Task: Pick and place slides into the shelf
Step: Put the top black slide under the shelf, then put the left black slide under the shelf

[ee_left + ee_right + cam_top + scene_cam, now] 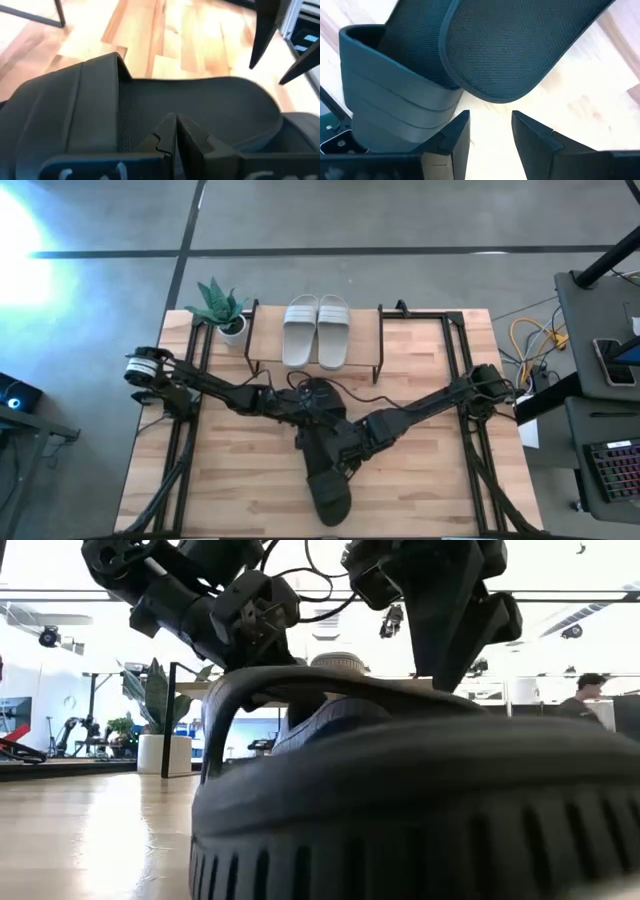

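Observation:
The pale grey-white pair (317, 330) lies side by side on the shelf (265, 340) at the table's far middle. A black slide (328, 480) lies on the tabletop near the near edge and fills the low view (420, 800). Both arms meet over it. My left gripper (175, 131) is shut above its footbed (200, 105), beside the wide strap (75, 110). My right gripper (490, 135) is open, with bare wood between its fingers just off the slide's heel end (505, 45). I can tell a second black slide apart from the dark arms. My left gripper hangs with shut fingers over the long edge of the black slide's footbed (165, 107), coming from above and across it. I cannot tell whether the fingertips touch it. The slide's heel end lies over another black slide.
A potted plant (225, 310) stands at the far left, next to the shelf. Black frame rails (190, 410) run along the table's left and right sides. Bare wood lies left and right of the black slide. A person sits in the room behind (585, 690).

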